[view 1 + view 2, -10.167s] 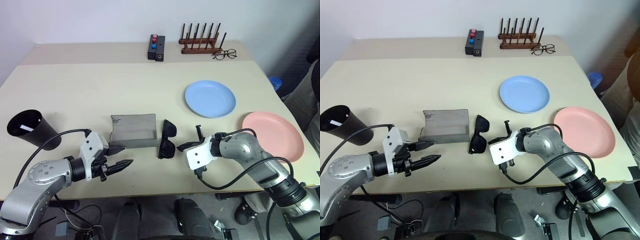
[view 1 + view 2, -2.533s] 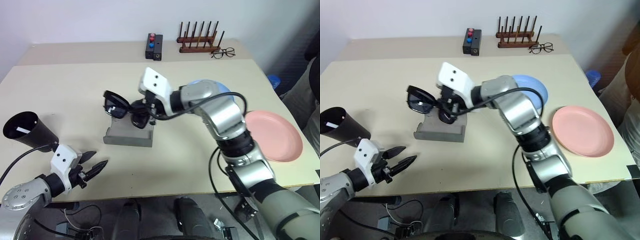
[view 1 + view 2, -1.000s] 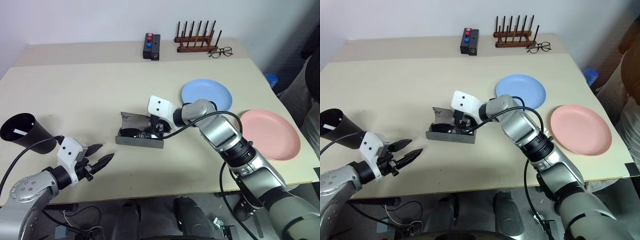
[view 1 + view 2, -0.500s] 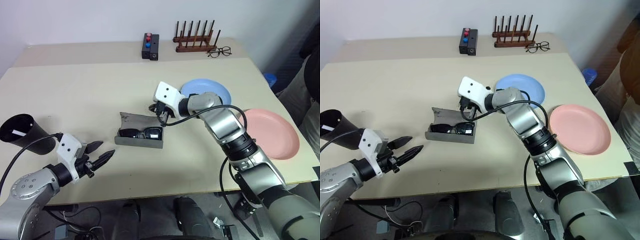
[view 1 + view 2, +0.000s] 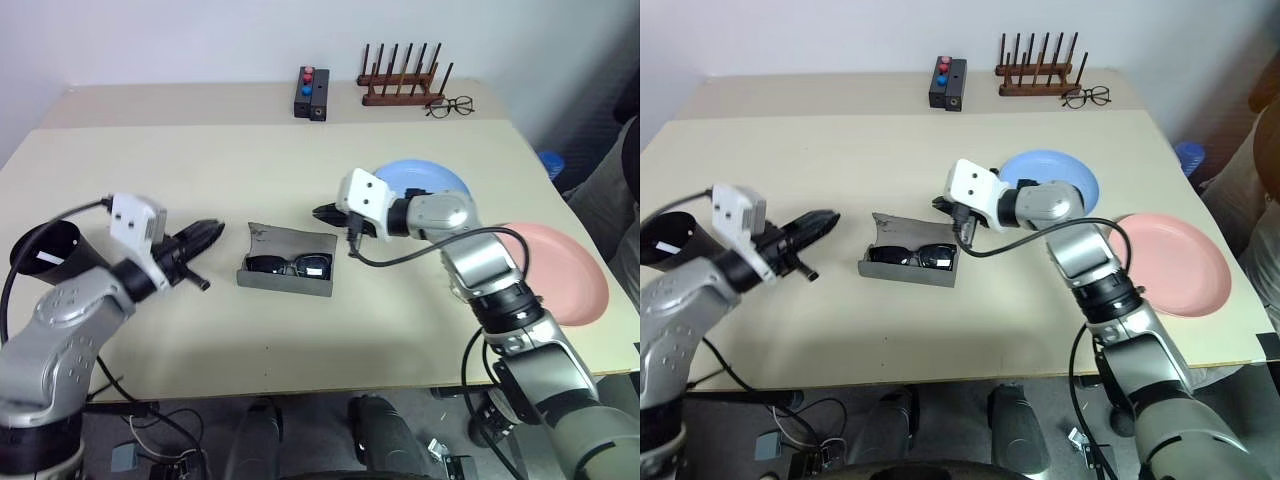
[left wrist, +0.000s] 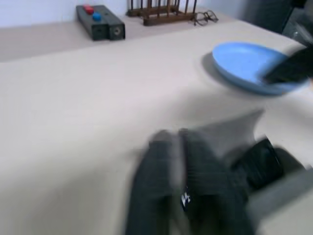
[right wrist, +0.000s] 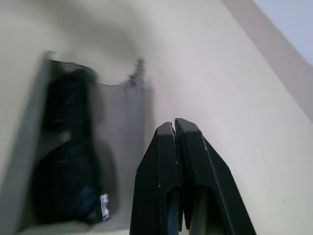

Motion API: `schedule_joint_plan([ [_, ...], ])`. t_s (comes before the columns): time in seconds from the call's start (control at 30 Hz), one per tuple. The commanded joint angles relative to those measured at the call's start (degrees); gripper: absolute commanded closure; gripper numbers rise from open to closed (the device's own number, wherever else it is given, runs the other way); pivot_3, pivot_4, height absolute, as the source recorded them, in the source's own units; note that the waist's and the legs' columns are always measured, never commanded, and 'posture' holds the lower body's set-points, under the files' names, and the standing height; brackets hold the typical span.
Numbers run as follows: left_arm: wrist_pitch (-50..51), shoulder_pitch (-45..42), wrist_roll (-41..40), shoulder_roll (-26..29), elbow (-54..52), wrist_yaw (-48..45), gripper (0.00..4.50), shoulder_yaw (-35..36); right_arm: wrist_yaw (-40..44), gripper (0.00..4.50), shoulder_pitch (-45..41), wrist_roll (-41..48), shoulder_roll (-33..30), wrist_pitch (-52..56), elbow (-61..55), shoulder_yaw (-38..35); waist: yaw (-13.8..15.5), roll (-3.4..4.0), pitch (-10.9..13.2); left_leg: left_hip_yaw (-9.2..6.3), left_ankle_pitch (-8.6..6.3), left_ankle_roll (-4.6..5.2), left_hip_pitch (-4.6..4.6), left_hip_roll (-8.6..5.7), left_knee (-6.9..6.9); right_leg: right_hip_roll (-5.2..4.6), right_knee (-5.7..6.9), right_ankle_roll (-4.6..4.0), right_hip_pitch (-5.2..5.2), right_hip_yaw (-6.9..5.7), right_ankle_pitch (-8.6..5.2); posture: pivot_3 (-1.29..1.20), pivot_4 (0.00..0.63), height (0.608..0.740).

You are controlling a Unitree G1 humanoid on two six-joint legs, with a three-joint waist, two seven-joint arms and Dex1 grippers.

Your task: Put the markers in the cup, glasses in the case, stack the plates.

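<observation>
Left eye view: black sunglasses (image 5: 287, 266) are seen lying inside the open grey case (image 5: 290, 273). Both the left gripper (image 5: 207, 232) and right gripper (image 5: 328, 212) are clenched, empty.

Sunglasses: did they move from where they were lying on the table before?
Yes. The sunglasses went from the table beside the case into it, its lid open.

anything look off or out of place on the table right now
Nothing looks spilled or broken. The sunglasses lie inside the grey case, whose lid hangs open. The blue plate and the pink plate lie side by side, not stacked. The black cup stands upright.
</observation>
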Motion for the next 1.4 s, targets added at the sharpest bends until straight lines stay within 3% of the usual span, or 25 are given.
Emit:
schedule_joint_plan([
  [0.03,-0.2,-11.5,5.3,2.4,10.5,-4.2,4.43,-8.2,4.4,4.5,4.0,3.9,-3.0,-1.0,-7.8,-1.7,0.1,0.0,0.0,-0.01,0.0,0.0,0.01,0.0,0.0,0.01,0.0,0.0,0.01,0.01,0.0,0.0,0.15,0.74],
  [0.27,-7.9,-34.5,17.0,1.2,41.9,-19.4,4.43,-23.1,6.3,4.5,10.7,5.0,-6.0,-2.9,-13.3,-2.0,-0.4,0.0,0.0,-0.01,0.0,0.0,0.0,0.0,-0.02,0.05,-0.01,0.05,-0.01,-0.01,0.02,0.0,0.15,0.74],
  [0.4,-13.7,-39.9,22.9,0.6,52.9,-32.9,4.43,-31.1,4.6,4.5,11.4,5.5,-5.4,-1.5,-15.1,-2.7,-0.5,0.02,0.0,-0.01,0.0,0.0,0.0,0.0,-0.11,0.06,0.03,0.18,-0.04,0.0,-0.02,0.0,0.15,0.74],
  [0.53,-16.9,-41.2,25.5,0.6,56.5,-42.8,4.43,-34.3,4.3,4.5,12.9,7.7,-6.2,0.7,-18.1,-3.7,-0.2,0.01,0.0,-0.01,0.0,0.01,-0.06,0.01,-0.2,0.06,0.05,0.24,-0.11,-0.01,-0.07,0.0,0.15,0.74],
  [0.8,-20.2,-37.1,27.3,2.3,52.1,-51.2,4.43,-33.8,5.6,4.5,17.1,9.1,-9.4,1.2,-21.3,-3.7,-0.3,0.01,0.0,-0.04,0.0,0.01,-0.21,0.01,-0.08,0.04,0.06,0.26,-0.16,-0.03,-0.09,0.0,0.15,0.74],
  [1.0,-14.9,-29.5,23.7,5.8,35.7,-53.5,4.43,-31.6,4.7,4.5,18.4,9.6,-9.6,2.1,-19.1,-5.5,-0.2,0.01,0.0,-0.04,0.0,0.01,-0.21,0.01,-0.04,0.02,0.1,0.24,-0.14,-0.02,-0.08,0.0,0.15,0.74],
  [1.23,-15.1,-21.1,25.8,8.1,27.2,-49.5,4.43,-31.8,1.7,4.5,17.7,10.9,-7.5,3.7,-15.8,-7.2,-0.2,0.01,0.0,-0.05,0.0,0.02,-0.07,0.01,0.02,0.01,0.13,0.06,-0.02,-0.01,-0.17,0.0,0.15,0.74],
  [1.4,-12.6,-18.1,20.3,3.8,21.7,-41.2,4.43,-23.4,-1.5,4.5,15.7,10.7,-6.8,5.7,-13.2,-9.2,-0.1,0.01,0.0,-0.04,0.0,0.02,0.04,0.01,0.03,0.0,0.14,0.01,0.08,-0.01,-0.19,0.0,0.15,0.74],
])
